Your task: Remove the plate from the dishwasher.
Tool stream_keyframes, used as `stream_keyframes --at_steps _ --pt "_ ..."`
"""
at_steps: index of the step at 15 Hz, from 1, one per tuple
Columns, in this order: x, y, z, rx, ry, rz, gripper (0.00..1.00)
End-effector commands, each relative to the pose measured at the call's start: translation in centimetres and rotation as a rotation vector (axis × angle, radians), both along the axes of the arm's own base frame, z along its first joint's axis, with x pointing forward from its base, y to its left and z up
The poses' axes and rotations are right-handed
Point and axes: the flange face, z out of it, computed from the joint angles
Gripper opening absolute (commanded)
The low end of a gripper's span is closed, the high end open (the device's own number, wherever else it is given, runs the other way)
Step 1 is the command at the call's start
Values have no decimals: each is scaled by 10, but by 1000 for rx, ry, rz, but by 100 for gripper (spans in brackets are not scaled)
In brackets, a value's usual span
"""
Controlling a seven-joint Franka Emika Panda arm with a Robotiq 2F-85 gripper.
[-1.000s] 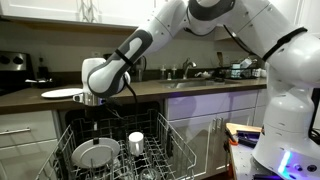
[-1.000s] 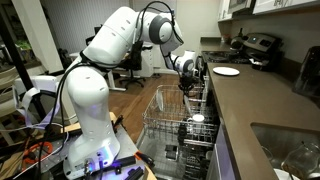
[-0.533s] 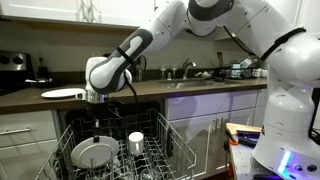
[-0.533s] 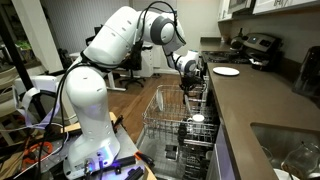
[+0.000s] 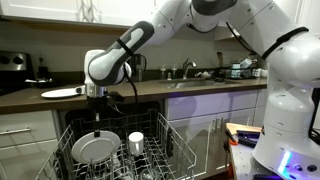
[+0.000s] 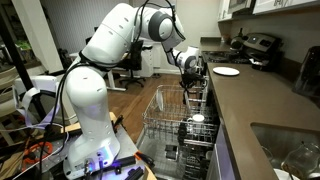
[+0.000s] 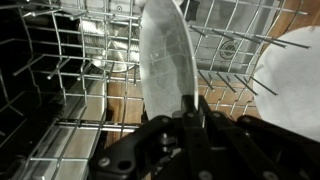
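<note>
While clamped tight on the top rim of the plate [image 5: 95, 150], points straight down from the white arm [image 5: 150, 35], placing the gripper [image 5: 97, 128] at 12 o'clock of the disc. Holds that plate upright on edge, broad face toward the camera in an exterior view, lower half down among the wires of the grey rack [image 5: 170, 150]. Cannot tell whether the bottom edge touches the tines. Hangs over the 9 o'clock half of the rack, drawn out of the dishwasher [image 5: 150, 110] beneath the dark countertop [image 5: 200, 88]. Leaves the white cup [image 5: 136, 141] standing in the rack just beside the plate at 3 o'clock, apart from it. Shows a brighter plate [image 5: 62, 93] lying flat on the countertop at about 10 o'clock of the gripper, well apart.

Seen from the wrist: looks along the plate [image 7: 165, 60] edge-on, a narrow grey-white blade running toward 12 o'clock, with black fingers [image 7: 203, 112] pressed against both faces of the rim at 6 o'clock, around the gripper [image 7: 190, 108]. Rack [image 7: 70, 90] wires at 9 and 3 o'clock.

Along the counter in an exterior view: gripper [image 6: 191, 88] above the far end of the rack [image 6: 165, 110], held plate too thin to make out, white cup [image 6: 197, 119] at 6 o'clock, brighter plate [image 6: 226, 71] on the countertop [image 6: 250, 110] at 2 o'clock.
</note>
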Motion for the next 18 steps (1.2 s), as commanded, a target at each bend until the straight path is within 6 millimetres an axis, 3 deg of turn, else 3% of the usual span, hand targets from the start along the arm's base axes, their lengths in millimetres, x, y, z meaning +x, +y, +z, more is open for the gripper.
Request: stream_keyframes --at_steps 1,5,18 --pt "-15 -2 44 -25 16 12 1" --pt "-24 -2 75 -63 27 20 1" --pt "-62 13 153 -169 2 31 1"
